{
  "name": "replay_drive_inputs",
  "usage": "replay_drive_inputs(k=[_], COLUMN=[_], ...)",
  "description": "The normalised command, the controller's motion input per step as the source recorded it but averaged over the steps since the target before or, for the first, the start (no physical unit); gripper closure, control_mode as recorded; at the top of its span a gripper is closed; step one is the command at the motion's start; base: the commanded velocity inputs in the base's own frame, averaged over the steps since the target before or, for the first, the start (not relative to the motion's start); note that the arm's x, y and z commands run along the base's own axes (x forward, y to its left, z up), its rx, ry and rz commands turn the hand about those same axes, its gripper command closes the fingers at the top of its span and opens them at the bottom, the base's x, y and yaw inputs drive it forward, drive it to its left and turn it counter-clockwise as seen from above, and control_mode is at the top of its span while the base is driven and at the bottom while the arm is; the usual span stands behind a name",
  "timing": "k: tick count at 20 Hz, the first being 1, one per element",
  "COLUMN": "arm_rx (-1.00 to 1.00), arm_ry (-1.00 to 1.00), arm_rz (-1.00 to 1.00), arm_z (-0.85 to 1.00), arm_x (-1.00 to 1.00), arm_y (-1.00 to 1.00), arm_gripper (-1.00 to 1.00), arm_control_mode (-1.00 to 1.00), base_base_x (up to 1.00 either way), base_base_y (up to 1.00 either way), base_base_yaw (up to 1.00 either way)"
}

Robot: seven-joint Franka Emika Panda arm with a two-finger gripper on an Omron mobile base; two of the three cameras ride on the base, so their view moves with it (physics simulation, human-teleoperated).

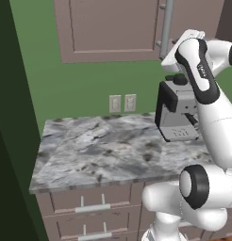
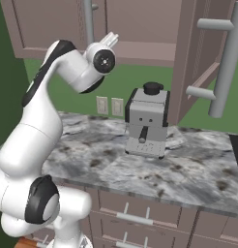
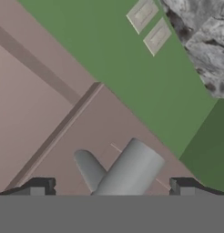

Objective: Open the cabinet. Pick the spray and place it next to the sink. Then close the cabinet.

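My tool [image 3: 112, 187] at the cabinet [image 1: 113, 30] handle [image 3: 127, 175]

My jaws stand wide astride the smooth grey cylindrical bar; below, the marbled stone bench [image 1: 108, 148] carries a boxy coffee machine [image 2: 148, 122].

— What is shown of the cabinet [image 1: 113, 30]?
— A mauve-brown wall cabinet is seen above the marbled counter, its left recessed-panel door shut flat, a long grey bar handle [image 1: 167, 28] standing vertical along its inner edge.
— And the other door?
— The right door [image 2: 208, 53] is seen swung outward, its handle [image 2: 227, 68] carried with it.
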Motion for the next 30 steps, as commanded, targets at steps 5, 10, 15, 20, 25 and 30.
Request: replay_drive_inputs(k=[5, 10, 15, 20, 25, 30], arm_rx=[0.02, 0.00, 0.00, 0.00, 0.00, -0.09], arm_ry=[-0.02, -0.04, -0.06, -0.02, 0.00, 0.00], arm_rz=[0.00, 0.00, 0.00, 0.00, 0.00, 0.00], arm_z=[0.00, 0.02, 0.09, 0.07, 0.09, 0.13], arm_x=[0.00, 0.00, -0.13, -0.29, -0.35, -0.48], arm_y=[0.05, 0.00, -0.06, -0.11, -0.12, -0.15], arm_gripper=[-1.00, -1.00, -1.00, -1.00, -1.00, -1.00], arm_control_mode=[-1.00, -1.00, -1.00, -1.00, -1.00, -1.00], base_base_x=[0.00, 0.00, 0.00, 0.00, 0.00, 0.00], base_base_y=[0.00, 0.00, 0.00, 0.00, 0.00, 0.00], base_base_yaw=[0.00, 0.00, 0.00, 0.00, 0.00, 0.00])
